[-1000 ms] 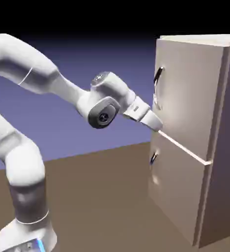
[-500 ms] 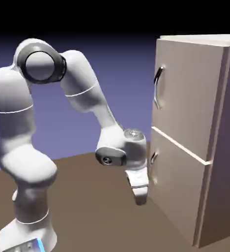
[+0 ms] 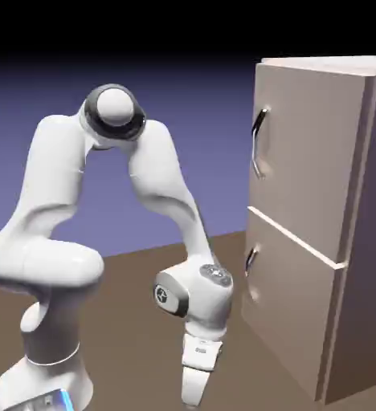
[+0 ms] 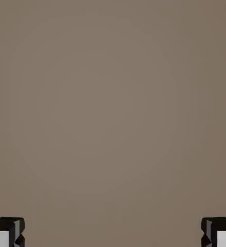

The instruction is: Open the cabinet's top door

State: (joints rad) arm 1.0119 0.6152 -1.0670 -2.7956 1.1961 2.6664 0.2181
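Cabinet (image 3: 304, 233) doors are what I am here for, and from my seat the tall beige body stands at the exterior view's right, its side a darker brownish tone. Its top door (image 3: 308, 152) lies flush above the lower door (image 3: 292, 305), with a bright line running between the two. A long curved metal handle (image 3: 259, 143) stands upright near the top door's left edge; a smaller handle (image 3: 251, 262) sits on the lower panel. My arm (image 3: 155, 172) arches up and over, then comes down at the cabinet's left, with the hand pointing at the brown worktop (image 3: 127, 337), below the level of both handles and apart from the doors. In the hand view my fingers (image 4: 212, 231) are wide apart at the bottom corners, nothing between them, and plain brown surface fills the rest.
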